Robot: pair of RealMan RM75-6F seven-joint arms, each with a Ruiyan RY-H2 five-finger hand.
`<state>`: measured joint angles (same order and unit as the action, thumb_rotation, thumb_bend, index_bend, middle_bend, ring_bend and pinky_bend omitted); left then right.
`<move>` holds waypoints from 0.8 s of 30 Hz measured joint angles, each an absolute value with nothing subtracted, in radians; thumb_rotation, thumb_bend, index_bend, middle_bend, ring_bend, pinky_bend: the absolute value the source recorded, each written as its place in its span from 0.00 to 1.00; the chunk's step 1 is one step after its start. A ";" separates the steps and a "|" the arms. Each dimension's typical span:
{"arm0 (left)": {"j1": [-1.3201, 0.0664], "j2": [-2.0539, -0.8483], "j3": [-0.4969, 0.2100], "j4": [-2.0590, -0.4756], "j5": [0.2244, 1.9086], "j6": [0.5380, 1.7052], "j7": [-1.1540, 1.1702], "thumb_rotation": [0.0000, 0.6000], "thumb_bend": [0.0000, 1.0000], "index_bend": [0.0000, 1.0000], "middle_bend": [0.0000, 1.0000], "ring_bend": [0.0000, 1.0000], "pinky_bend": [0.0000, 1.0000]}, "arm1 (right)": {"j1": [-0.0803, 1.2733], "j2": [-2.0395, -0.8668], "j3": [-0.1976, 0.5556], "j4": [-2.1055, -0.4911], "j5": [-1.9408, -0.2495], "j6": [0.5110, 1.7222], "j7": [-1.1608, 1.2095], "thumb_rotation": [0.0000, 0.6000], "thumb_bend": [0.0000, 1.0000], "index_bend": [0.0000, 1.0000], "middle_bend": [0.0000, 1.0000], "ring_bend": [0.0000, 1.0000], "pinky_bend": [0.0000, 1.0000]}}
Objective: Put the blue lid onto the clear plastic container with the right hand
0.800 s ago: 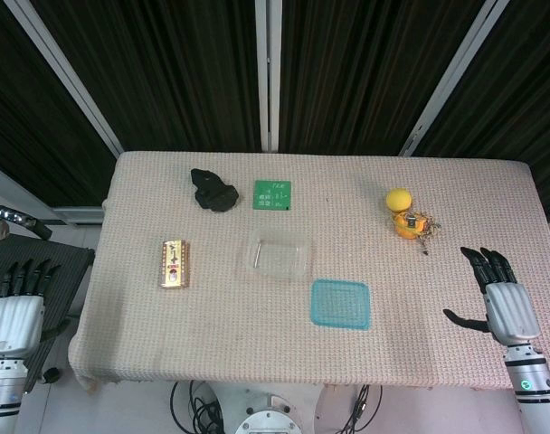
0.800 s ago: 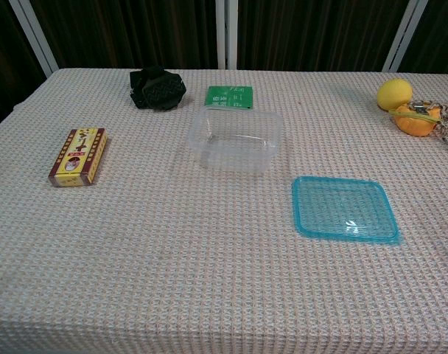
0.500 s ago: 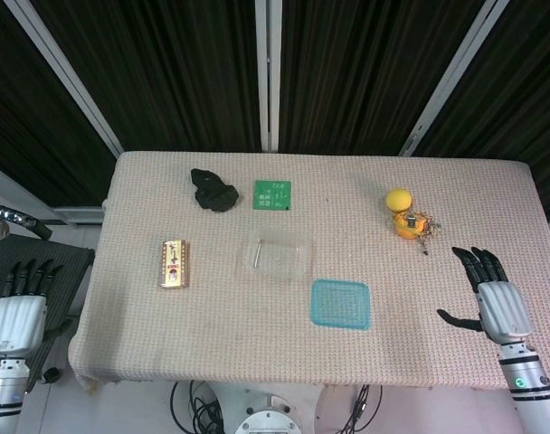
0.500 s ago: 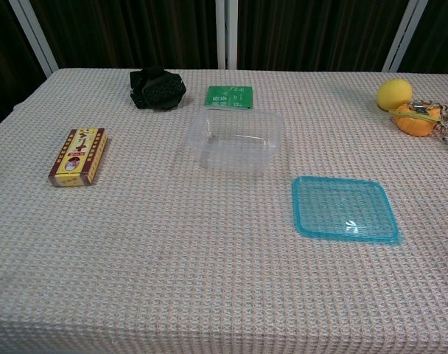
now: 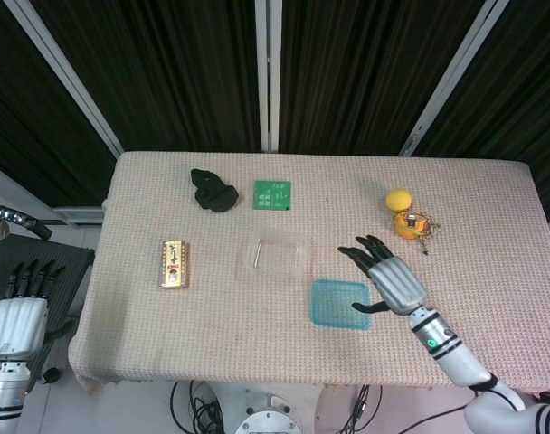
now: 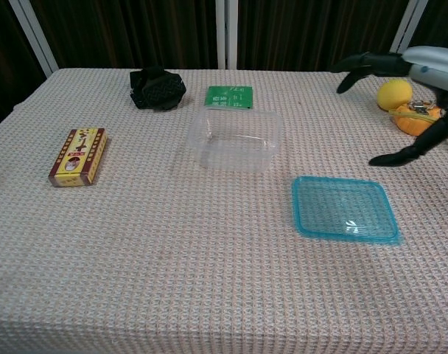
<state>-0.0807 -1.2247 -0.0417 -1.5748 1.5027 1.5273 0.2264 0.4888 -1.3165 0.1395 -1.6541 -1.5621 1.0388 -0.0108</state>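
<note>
The yellow and red box on the left part of the table carries printed writing and a small picture, but the characters are too small to read. The green card at the far side also bears pale print that cannot be made out. No other label or brand shows.

The blue lid lies flat on the table, near the front and right of the middle. The clear plastic container stands open and uncovered just beyond and to the left of it, apart from the lid.

The right hand hovers above the table at the lid's right edge, fingers spread and holding nothing; in the head view its thumb reaches over the lid's right side, while the chest view shows the dark fingers raised clear of the lid, so no contact is visible. The left hand hangs off the table's left side, fingers straight and apart, empty.

A black crumpled object sits at the far left, and a yellow ball with an orange object beside it rests at the far right, behind the right hand.
</note>
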 measured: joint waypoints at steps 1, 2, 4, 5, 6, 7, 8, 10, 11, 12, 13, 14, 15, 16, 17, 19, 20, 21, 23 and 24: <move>-0.079 -1.225 -0.041 -1.572 1.503 1.528 0.223 1.00 0.00 0.16 0.09 0.00 0.00 | 0.522 -1.351 0.153 -1.650 -1.547 1.008 -0.033 1.00 0.04 0.14 0.22 0.00 0.00; -0.078 -1.225 -0.040 -1.569 1.504 1.529 0.219 1.00 0.00 0.16 0.09 0.00 0.00 | 0.546 -1.378 0.163 -1.645 -1.534 0.986 -0.050 1.00 0.05 0.15 0.22 0.00 0.00; -0.076 -1.226 -0.039 -1.562 1.504 1.532 0.210 1.00 0.00 0.16 0.09 0.00 0.00 | 0.594 -1.439 0.184 -1.627 -1.498 0.943 -0.089 1.00 0.06 0.15 0.23 0.00 0.00; -0.075 -1.226 -0.039 -1.559 1.504 1.532 0.206 1.00 0.00 0.16 0.09 0.00 0.00 | 0.613 -1.465 0.193 -1.616 -1.481 0.928 -0.105 1.00 0.06 0.15 0.22 0.00 0.00; -0.074 -1.227 -0.039 -1.555 1.503 1.533 0.200 1.00 0.00 0.16 0.09 0.00 0.00 | 0.630 -1.491 0.201 -1.602 -1.464 0.915 -0.120 1.00 0.06 0.15 0.22 0.00 0.00; -0.074 -1.227 -0.039 -1.551 1.503 1.533 0.196 1.00 0.00 0.16 0.09 0.00 0.00 | 0.652 -1.525 0.211 -1.581 -1.440 0.899 -0.140 1.00 0.06 0.14 0.20 0.00 0.00; -0.074 -1.228 -0.039 -1.548 1.503 1.533 0.192 1.00 0.00 0.16 0.09 0.00 0.00 | 0.667 -1.549 0.218 -1.563 -1.423 0.889 -0.155 1.00 0.05 0.12 0.18 0.00 0.00; -0.074 -1.229 -0.039 -1.540 1.501 1.530 0.182 1.00 0.00 0.16 0.09 0.00 0.00 | 0.693 -1.602 0.235 -1.518 -1.379 0.875 -0.189 1.00 0.04 0.03 0.10 0.00 0.00; -0.074 -1.230 -0.039 -1.538 1.500 1.528 0.177 1.00 0.00 0.16 0.09 0.00 0.00 | 0.701 -1.620 0.241 -1.499 -1.358 0.868 -0.203 1.00 0.04 0.02 0.08 0.00 0.00; -0.074 -1.231 -0.040 -1.534 1.498 1.525 0.172 1.00 0.00 0.16 0.09 0.00 0.00 | 0.711 -1.635 0.247 -1.482 -1.336 0.861 -0.217 1.00 0.03 0.00 0.04 0.00 0.00; -0.075 -1.231 -0.040 -1.530 1.496 1.522 0.168 1.00 0.00 0.16 0.09 0.00 0.00 | 0.724 -1.653 0.256 -1.467 -1.304 0.849 -0.234 1.00 0.03 0.00 0.02 0.00 0.00; -0.076 -1.232 -0.041 -1.527 1.495 1.520 0.165 1.00 0.00 0.16 0.09 0.00 0.00 | 0.735 -1.666 0.263 -1.457 -1.279 0.840 -0.247 1.00 0.03 0.00 0.02 0.00 0.00; -0.078 -1.232 -0.042 -1.524 1.494 1.517 0.161 1.00 0.00 0.16 0.09 0.00 0.00 | 0.747 -1.679 0.270 -1.446 -1.254 0.832 -0.260 1.00 0.03 0.00 0.01 0.00 0.00; -0.079 -1.233 -0.043 -1.521 1.494 1.515 0.159 1.00 0.00 0.16 0.09 0.00 0.00 | 0.763 -1.698 0.279 -1.429 -1.220 0.823 -0.279 1.00 0.03 0.00 0.01 0.00 0.00; -0.081 -1.233 -0.044 -1.519 1.494 1.513 0.157 1.00 0.00 0.16 0.09 0.00 0.00 | 0.775 -1.713 0.285 -1.414 -1.197 0.818 -0.295 1.00 0.03 0.00 0.01 0.00 0.00; -0.084 -1.233 -0.046 -1.515 1.494 1.509 0.150 1.00 0.00 0.16 0.09 0.00 0.00 | 0.802 -1.744 0.297 -1.376 -1.151 0.810 -0.326 1.00 0.03 0.00 0.00 0.00 0.00; -0.087 -1.233 -0.047 -1.512 1.493 1.505 0.146 1.00 0.00 0.16 0.09 0.00 0.00 | 0.812 -1.755 0.302 -1.361 -1.135 0.807 -0.336 1.00 0.03 0.00 0.00 0.00 0.00; -0.089 -1.234 -0.048 -1.509 1.492 1.502 0.143 1.00 0.00 0.16 0.09 0.00 0.00 | 0.822 -1.764 0.305 -1.346 -1.120 0.805 -0.343 1.00 0.03 0.00 0.00 0.00 0.00; -0.093 -1.235 -0.050 -1.505 1.492 1.498 0.139 1.00 0.00 0.16 0.09 0.00 0.00 | 0.837 -1.779 0.310 -1.316 -1.094 0.803 -0.358 1.00 0.03 0.00 0.00 0.00 0.00; -0.094 -1.235 -0.050 -1.503 1.492 1.497 0.137 1.00 0.00 0.16 0.09 0.00 0.00 | 0.841 -1.782 0.311 -1.305 -1.087 0.804 -0.363 1.00 0.03 0.00 0.00 0.00 0.00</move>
<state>-0.0941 -1.2351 -0.0503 -1.5034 1.4916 1.4966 0.1366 0.8411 -1.7824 0.3107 -1.3051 -1.0869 0.8043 -0.3626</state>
